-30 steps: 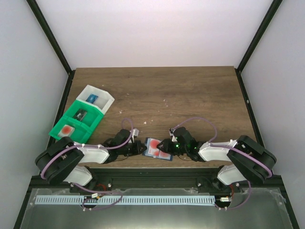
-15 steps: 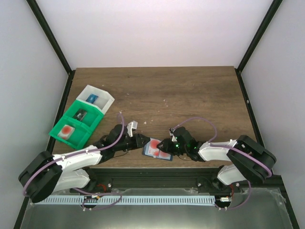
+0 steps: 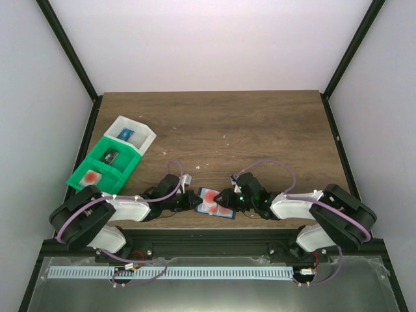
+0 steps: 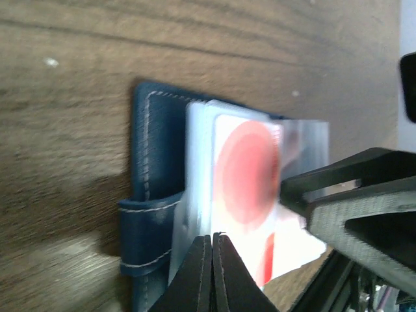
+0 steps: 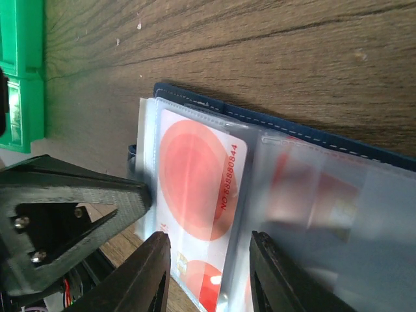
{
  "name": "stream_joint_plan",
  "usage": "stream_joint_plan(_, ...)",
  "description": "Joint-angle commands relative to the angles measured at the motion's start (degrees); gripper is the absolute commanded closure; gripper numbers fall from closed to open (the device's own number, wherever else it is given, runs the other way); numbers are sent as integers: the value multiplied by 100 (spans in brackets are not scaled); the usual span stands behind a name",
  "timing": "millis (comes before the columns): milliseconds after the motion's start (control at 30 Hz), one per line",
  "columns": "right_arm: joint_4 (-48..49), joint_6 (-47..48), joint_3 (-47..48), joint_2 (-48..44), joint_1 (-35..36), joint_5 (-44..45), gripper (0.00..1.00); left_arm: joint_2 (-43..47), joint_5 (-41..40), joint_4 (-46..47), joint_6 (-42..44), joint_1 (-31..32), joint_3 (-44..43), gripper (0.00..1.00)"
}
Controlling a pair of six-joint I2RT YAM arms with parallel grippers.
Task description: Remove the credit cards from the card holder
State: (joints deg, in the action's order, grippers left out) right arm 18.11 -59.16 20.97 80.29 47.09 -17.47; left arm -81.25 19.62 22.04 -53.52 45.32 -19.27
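The blue card holder (image 3: 207, 207) lies open near the table's front edge, its dark blue stitched cover (image 4: 153, 130) under clear sleeves. A pale credit card (image 5: 201, 175) with a red blotch sits in the left sleeve, also seen in the left wrist view (image 4: 247, 169). Another card (image 5: 305, 195) shows blurred in the right sleeve. My left gripper (image 4: 212, 237) is shut, its tips at the sleeve's edge (image 3: 194, 201). My right gripper (image 5: 208, 244) is open just above the holder (image 3: 224, 198), one finger on each side of the left sleeve.
A green bin (image 3: 104, 169) and a white bin (image 3: 133, 134) stand at the left, one green compartment holding a pale card (image 3: 91, 177). The green bin's edge shows in the right wrist view (image 5: 23, 65). The table's front rail is close behind both grippers.
The left arm stretched forward and to the right half a second ago and has now drawn back to where it was. The right gripper and the holder have barely moved.
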Motion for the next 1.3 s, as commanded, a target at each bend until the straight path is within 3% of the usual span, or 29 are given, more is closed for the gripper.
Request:
stream_joint_plan(0, -244, 15, 126, 90, 38, 195, 64, -198, -74, 394, 206, 12, 175, 100)
stream_joint_plan(367, 162, -27, 128, 170, 37, 40, 66, -347, -355, 252, 190, 19, 274, 100)
stream_joint_plan(700, 631, -87, -61, 256, 37, -102, 81, -505, -257, 406, 53, 12, 312, 100)
stream_joint_plan(867, 545, -122, -191, 101, 41, 52, 99, -462, -346, 372, 27, 19, 348, 100)
stream_joint_plan(1267, 435, -68, -434, -227, 37, 306, 100, -486, -468, 337, 13, 15, 372, 100)
